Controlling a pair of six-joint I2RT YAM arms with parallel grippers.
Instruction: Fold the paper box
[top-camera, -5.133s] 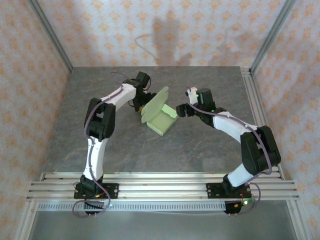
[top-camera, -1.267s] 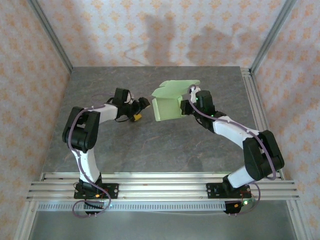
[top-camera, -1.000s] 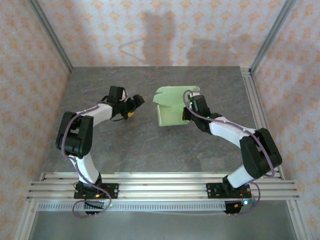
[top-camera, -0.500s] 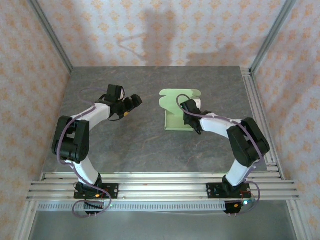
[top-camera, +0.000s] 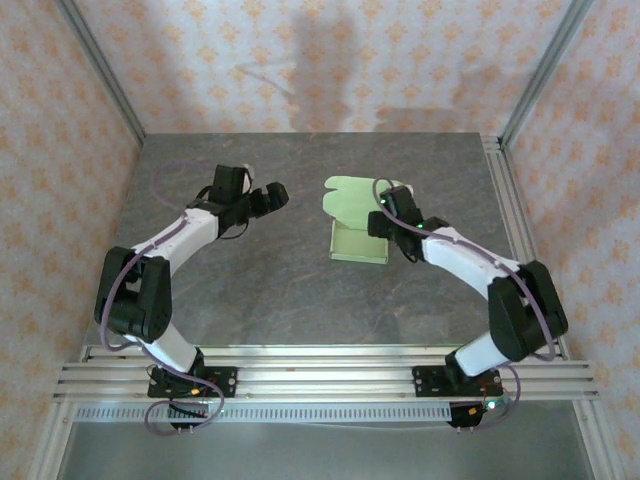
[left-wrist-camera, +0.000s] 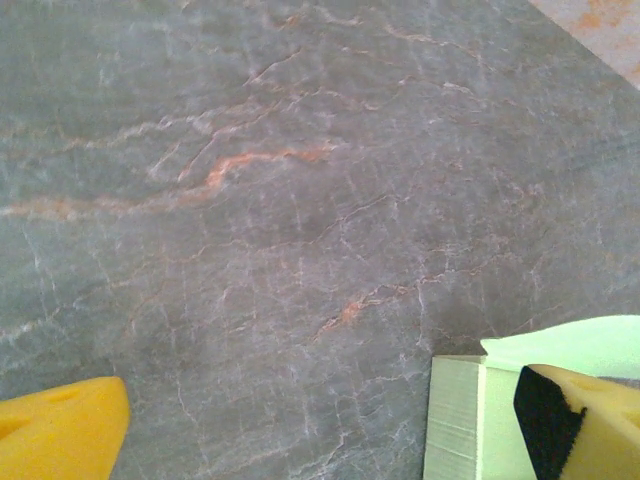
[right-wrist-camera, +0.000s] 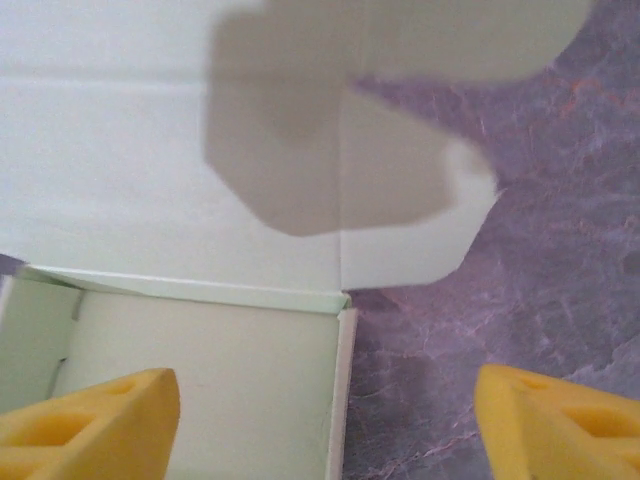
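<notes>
**The paper box (top-camera: 357, 243) lay open on the desk (top-camera: 250, 290)**

Its lid flap was spread flat toward the far side. The right gripper (top-camera: 384, 222) hung over its right wall, fingers wide apart, gripping nothing. The left gripper (top-camera: 270, 197), open even wider, held nothing, well apart.

**Left gripper** (left-wrist-camera: 320, 432): mine, jaws spread wide with nothing between them. One yellow finger (left-wrist-camera: 60, 430) shows plain; the other carries a black pad.

**Tabletop** (left-wrist-camera: 250, 200): grey stone pattern with orange veins. One edge meets a patterned wall (left-wrist-camera: 600, 25).

**Paper box** (left-wrist-camera: 455, 420): pale green card lying on the tabletop, partly hidden behind my black-padded finger. Whether they touch, I cannot tell.
</notes>
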